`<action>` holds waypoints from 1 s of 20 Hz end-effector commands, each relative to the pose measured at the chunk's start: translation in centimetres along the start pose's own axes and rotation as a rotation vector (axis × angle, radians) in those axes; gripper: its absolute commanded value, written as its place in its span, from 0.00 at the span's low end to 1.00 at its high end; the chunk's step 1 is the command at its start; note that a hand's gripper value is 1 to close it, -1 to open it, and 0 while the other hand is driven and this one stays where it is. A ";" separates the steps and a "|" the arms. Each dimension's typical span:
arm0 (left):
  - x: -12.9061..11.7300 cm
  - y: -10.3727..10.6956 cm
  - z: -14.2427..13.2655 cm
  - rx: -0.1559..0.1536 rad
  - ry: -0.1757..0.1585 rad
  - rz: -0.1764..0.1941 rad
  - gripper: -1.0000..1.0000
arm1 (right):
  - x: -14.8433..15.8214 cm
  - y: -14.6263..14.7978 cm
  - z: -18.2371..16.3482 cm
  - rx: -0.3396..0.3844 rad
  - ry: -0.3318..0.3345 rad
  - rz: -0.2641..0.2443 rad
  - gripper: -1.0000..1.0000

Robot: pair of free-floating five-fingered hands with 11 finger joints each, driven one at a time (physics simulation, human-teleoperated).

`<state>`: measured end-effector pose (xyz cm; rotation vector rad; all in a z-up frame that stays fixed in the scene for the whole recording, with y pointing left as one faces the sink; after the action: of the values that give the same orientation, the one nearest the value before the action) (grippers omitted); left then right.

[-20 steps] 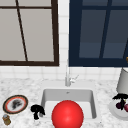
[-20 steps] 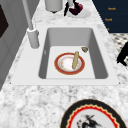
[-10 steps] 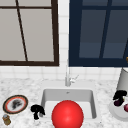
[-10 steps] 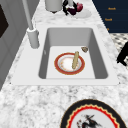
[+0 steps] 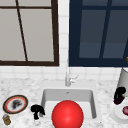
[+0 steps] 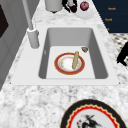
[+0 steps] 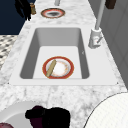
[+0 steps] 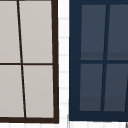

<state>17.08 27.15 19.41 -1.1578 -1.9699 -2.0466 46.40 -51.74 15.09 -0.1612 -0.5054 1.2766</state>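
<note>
My right hand (image 5: 119,93) hangs over the counter right of the sink, its fingers curled round a dark purple vegetable (image 5: 117,100). Under it lies a white plate (image 5: 117,115) with a red fruit (image 5: 125,110) on it. The left side view has the same hand (image 6: 67,4) and vegetable (image 6: 73,8) at the far end; the right side view has the hand (image 7: 58,117) close up. My left hand (image 5: 37,111) floats at the sink's left front corner with relaxed fingers pointing down, holding nothing. In the sink (image 6: 98,50) sits a red-rimmed plate (image 6: 69,64) with a wooden stick (image 6: 75,60) across it.
A decorated plate (image 5: 15,104) and a small brown jar (image 5: 6,119) lie on the left counter. A grey canister (image 5: 123,78) stands behind the right hand. The faucet (image 5: 67,78) rises behind the basin. A red round shape (image 5: 67,115) covers the sink's front. A small brown scrap (image 6: 84,49) lies in the basin.
</note>
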 end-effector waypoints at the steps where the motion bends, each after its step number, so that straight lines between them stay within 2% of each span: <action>1: 0.0 0.0 0.0 0.000 0.000 0.000 0.50 | 1.5 -1.7 0.6 -0.074 0.058 -0.039 1.00; 3: 0.0 0.0 0.0 0.000 0.000 0.000 0.50 | 1.7 -1.9 0.3 -0.038 0.057 -0.045 1.00; 5: 0.0 0.0 0.0 0.000 0.000 0.000 0.50 | 1.8 -1.8 -0.1 0.041 0.024 -0.004 1.00; 8: 0.0 0.0 0.0 0.000 0.000 0.000 0.50 | 2.8 -2.5 -1.8 0.108 0.008 0.015 1.00; 10: 0.0 0.0 0.0 0.000 0.000 0.000 0.50 | 2.9 -2.3 -3.1 0.099 -0.008 0.042 1.00; 11: 0.0 0.0 0.0 0.000 0.000 0.000 0.50 | 2.5 -1.9 -2.7 0.051 -0.023 0.053 1.00; 12: 0.0 0.0 0.0 0.000 0.000 0.000 0.50 | 2.4 -1.4 -2.1 0.040 -0.017 0.064 1.00; 13: 0.0 0.0 0.0 0.000 0.000 0.000 0.50 | 2.4 -1.4 -2.4 0.039 -0.017 0.064 0.00; 15: 0.0 0.0 0.0 0.000 0.000 0.000 0.50 | 2.2 -0.2 -3.0 0.060 -0.013 0.036 0.00; 16: 0.0 0.0 0.0 0.000 0.000 0.000 0.50 | 1.4 -0.2 -4.3 0.081 -0.036 0.010 0.00; 18: 0.0 0.0 0.0 0.000 0.000 0.000 0.50 | 0.9 0.0 -5.2 0.062 -0.071 0.005 0.00; 20: 0.0 0.0 0.0 0.000 0.000 0.000 0.50 | 0.1 -0.3 -4.5 0.043 -0.123 -0.002 0.00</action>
<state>17.08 27.15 19.41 -1.1578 -1.9699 -2.0466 48.66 -49.84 13.00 0.0281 -0.4853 1.2937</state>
